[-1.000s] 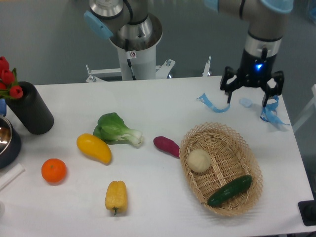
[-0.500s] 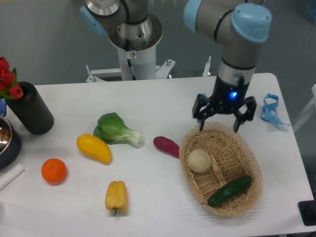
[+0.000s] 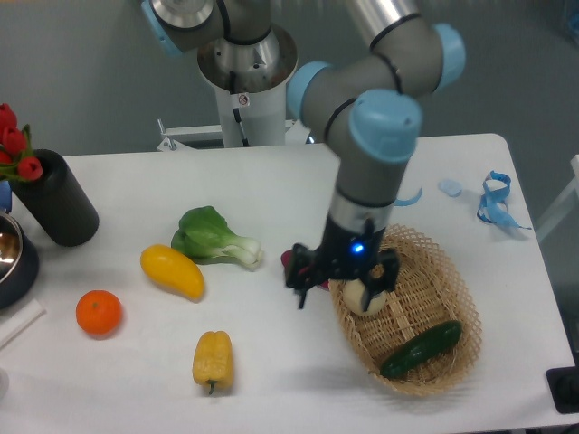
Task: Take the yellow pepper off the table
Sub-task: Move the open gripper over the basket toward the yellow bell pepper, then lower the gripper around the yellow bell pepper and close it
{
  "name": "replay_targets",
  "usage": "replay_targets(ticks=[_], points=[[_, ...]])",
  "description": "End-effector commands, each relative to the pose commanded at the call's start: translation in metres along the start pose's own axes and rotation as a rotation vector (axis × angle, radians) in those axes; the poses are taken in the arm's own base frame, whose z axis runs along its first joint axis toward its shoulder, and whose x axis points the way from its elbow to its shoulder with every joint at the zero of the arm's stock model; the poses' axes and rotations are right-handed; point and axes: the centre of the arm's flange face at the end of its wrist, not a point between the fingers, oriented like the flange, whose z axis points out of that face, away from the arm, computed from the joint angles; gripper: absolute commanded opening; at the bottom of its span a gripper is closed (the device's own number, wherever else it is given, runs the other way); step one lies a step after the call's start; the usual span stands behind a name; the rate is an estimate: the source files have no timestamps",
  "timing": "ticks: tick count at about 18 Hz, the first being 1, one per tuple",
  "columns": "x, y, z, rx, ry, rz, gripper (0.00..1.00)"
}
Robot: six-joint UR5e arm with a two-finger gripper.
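- Far left on the white bench [image 3: 271, 194]: metal bowl [image 3: 11, 253] cut off by the edge, contents not visible; black cylinder [image 3: 56, 199] behind it with red flowers [image 3: 14, 145] just beside it.
- Next along: orange [image 3: 98, 312], then a smooth yellow oval fruit [image 3: 172, 271] and a leafy green [image 3: 213, 237].
- Yellow pepper [image 3: 213, 361] lying on its side near the front edge, stem toward the front, untouched and apart from everything else.
- Step in hand, judging by positions: the approach. Tool [image 3: 342, 283] up off the bench, fingers spread apart and holding nothing, hanging over the purple vegetable [image 3: 295, 263] and the basket's left rim, well right of the pepper.
- Next move calls for travel left and toward the front, fingers set across the pepper's narrow width, then a descent and a close.
- Wicker basket [image 3: 434, 366] on the right: pale round vegetable [image 3: 364, 296] and a cucumber [image 3: 422, 349] inside.
- Blue ribbon [image 3: 494, 201] at the far right corner.
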Motion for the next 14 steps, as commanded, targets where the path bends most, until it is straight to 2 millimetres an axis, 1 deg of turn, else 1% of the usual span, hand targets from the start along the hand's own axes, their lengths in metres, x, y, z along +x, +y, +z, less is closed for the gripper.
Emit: replay_targets(ticks=[3,4,6,7,11,12,14], points=[[0.021,-0.004,0.020,-0.020,0.018,0.037,1.00],[0.022,-0.003,0.026,-0.028,0.022,0.042,1.00],[0.033,-0.004,0.037,-0.039,0.025,0.064,1.00],[0.038,-0.004,0.046,-0.051,0.020,0.084,1.00],[0.069,0.000,0.089,-0.112,-0.051,0.155,1.00],[0.075,0.001,0.096,-0.119,-0.059,0.164,1.00],[0.081,0.002,0.103,-0.129,-0.053,0.169,1.00]])
